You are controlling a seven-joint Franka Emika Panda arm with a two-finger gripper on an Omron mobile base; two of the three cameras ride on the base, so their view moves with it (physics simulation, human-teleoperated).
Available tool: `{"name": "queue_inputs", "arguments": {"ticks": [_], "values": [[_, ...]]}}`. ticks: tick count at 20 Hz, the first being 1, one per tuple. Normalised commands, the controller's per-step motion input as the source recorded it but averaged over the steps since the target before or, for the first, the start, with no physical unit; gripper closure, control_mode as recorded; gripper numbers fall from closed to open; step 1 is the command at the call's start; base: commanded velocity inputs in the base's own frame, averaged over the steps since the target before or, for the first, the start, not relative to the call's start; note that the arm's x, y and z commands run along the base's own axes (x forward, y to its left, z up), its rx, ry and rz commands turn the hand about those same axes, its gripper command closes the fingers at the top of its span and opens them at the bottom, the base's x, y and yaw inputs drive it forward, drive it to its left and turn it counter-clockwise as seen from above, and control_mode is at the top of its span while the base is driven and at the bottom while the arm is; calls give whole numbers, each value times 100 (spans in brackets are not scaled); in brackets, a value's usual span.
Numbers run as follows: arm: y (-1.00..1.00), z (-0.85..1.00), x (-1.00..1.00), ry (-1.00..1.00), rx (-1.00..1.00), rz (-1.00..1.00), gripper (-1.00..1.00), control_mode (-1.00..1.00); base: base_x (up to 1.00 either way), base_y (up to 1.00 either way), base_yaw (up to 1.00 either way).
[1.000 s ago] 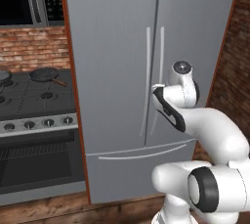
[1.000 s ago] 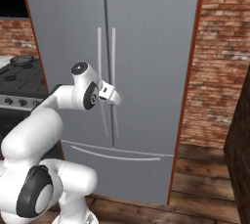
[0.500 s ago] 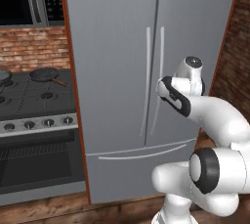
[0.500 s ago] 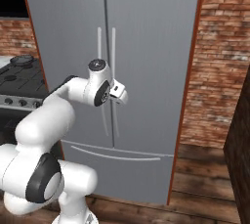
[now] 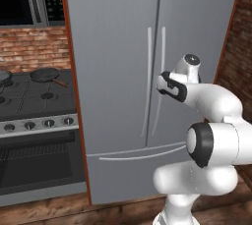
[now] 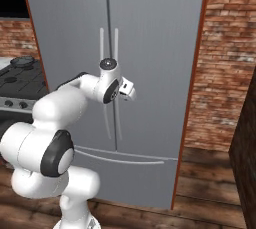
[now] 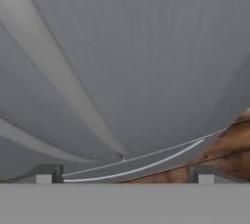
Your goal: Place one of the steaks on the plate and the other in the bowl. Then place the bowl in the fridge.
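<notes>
room: kitchen, brick wall (image 6: 220, 63), wood floor (image 6: 210, 183)
fridge (image 5: 123, 47): grey French-door, both doors shut, straight ahead of the hand
handles (image 5: 148, 81): two thin vertical bars at the door seam, just in front of the hand; hand view shows them as pale curved strips (image 7: 63, 86)
drawer handle (image 6: 120, 159): long thin bar, below the hand
hand (image 6: 131, 91): raised at handle height, close to the right door's handle, contact cannot be told; fingertips (image 7: 46, 174) spread wide, nothing between them, open and empty
stove (image 5: 34, 96): off to the hand's left, beside the fridge
frying pan (image 5: 44, 74): black, on the stove, well apart from the hand
oven (image 5: 39, 165): black, under the stove
</notes>
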Motion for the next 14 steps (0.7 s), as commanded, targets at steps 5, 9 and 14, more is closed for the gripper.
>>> {"name": "queue_inputs", "arguments": {"ticks": [5,9,14], "values": [[18,0,32,-4,0,0,-100,-100,0,0,0],[16,0,32,-9,0,0,-100,-100,0,0,0],[4,0,43,-8,0,0,-100,-100,0,0,0]]}}
